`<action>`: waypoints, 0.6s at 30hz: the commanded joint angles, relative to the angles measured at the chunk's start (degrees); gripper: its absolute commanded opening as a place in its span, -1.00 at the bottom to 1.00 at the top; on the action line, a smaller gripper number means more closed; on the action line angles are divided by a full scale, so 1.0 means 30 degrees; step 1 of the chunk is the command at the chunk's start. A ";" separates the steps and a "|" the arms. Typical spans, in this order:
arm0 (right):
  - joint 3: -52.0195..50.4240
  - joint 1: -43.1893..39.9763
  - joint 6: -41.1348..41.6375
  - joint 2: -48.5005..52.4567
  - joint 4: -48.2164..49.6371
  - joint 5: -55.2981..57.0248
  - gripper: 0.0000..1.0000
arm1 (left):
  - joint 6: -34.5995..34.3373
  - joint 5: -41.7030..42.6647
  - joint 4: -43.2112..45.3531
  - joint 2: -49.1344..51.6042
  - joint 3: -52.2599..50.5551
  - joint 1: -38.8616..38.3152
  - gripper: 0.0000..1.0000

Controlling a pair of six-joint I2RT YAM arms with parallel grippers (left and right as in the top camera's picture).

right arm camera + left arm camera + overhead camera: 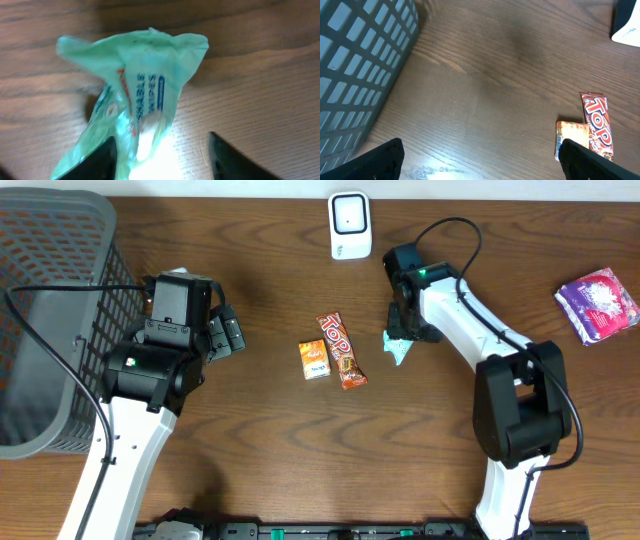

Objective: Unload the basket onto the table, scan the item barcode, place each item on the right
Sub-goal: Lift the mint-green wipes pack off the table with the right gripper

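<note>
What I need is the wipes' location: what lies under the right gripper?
A crumpled green wipes packet lies on the wooden table below the right gripper, between its parted fingers. Its underside, and any barcode there, is hidden.

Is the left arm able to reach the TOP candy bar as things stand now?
Probably yes. The left gripper is open and faces the TOP candy bar across bare table; only the small orange packet lies beside it.

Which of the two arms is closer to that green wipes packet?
Right. The right gripper is right over the green wipes packet, fingers apart; the left gripper is far off on the other side, beside the basket.
</note>
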 commanded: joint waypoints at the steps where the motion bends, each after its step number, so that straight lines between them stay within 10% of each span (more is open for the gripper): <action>1: 0.0073 -0.0313 -0.0022 -0.1472 0.0029 -0.1297 0.42 | -0.0175 -0.0386 -0.0058 -0.0168 0.0131 0.0044 0.96; 7: 0.0022 -0.0219 -0.0029 -0.1413 0.0539 -0.2135 0.98 | -0.0175 -0.0386 -0.0058 -0.0168 0.0131 0.0044 0.96; 12: -0.0313 -0.0182 -0.0007 -0.1406 0.0495 -0.1450 0.99 | -0.0175 -0.0386 -0.0058 -0.0168 0.0131 0.0044 0.96; 18: -0.1698 -0.0204 0.2018 -0.1406 0.1523 -0.1443 0.52 | -0.0175 -0.0386 -0.0066 -0.0168 0.0131 0.0044 0.96</action>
